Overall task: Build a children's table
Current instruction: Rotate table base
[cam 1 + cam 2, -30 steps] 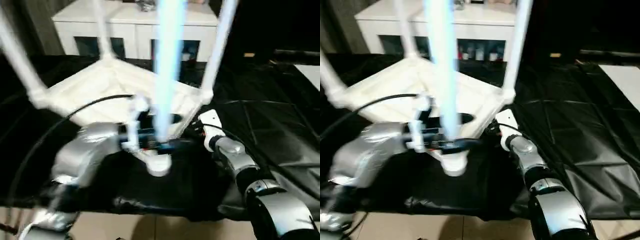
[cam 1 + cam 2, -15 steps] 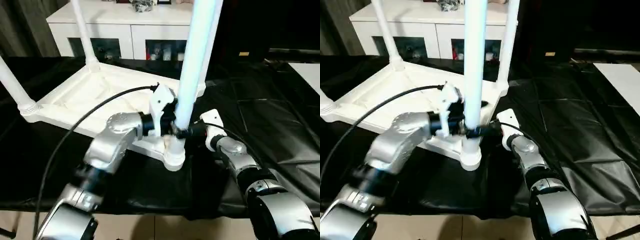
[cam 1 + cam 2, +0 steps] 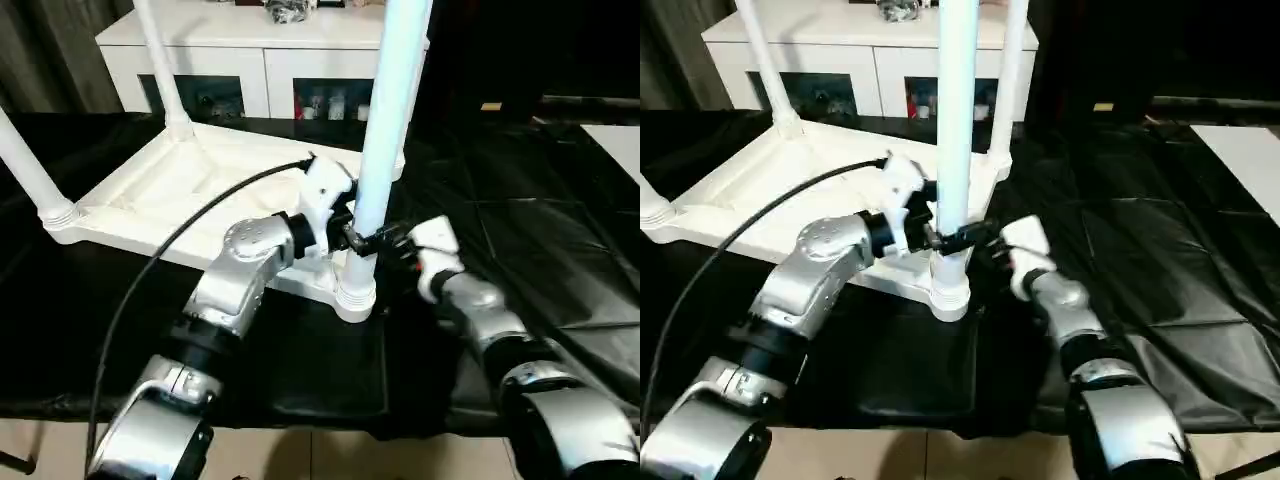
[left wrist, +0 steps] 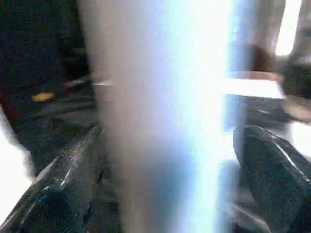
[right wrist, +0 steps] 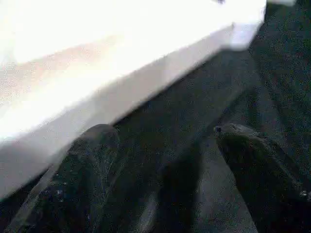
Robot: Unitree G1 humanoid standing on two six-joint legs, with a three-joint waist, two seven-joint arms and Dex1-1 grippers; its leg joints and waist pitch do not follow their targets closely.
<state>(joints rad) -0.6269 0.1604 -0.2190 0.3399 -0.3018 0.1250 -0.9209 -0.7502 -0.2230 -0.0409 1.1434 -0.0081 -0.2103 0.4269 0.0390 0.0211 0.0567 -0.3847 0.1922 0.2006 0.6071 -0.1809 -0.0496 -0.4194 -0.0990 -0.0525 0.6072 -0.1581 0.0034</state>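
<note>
The children's table (image 3: 150, 190) lies upside down on the black cloth, its white legs pointing up. The nearest leg (image 3: 388, 120) stands in the front corner socket (image 3: 355, 290). My left gripper (image 3: 355, 238) is shut on this leg just above the socket. In the left wrist view the leg (image 4: 165, 97) takes up the whole gap between the two black fingers (image 4: 63, 184). My right gripper (image 3: 392, 243) hangs low to the right of the socket. It is open, with only cloth between its fingers (image 5: 92, 155), and the table's white edge (image 5: 121, 97) lies just ahead of it.
A white cabinet (image 3: 260, 60) with dark glass doors stands behind the table. Black cloth (image 3: 560, 230) covers the surface out to the right, where a flat white board (image 3: 622, 140) lies. A black cable (image 3: 180, 250) loops along my left arm. Pale floor (image 3: 330, 455) shows at the near edge.
The view has tilted and steadied. My left arm has shifted a little with the leg it holds. My right gripper has drawn a little to the right, away from the socket.
</note>
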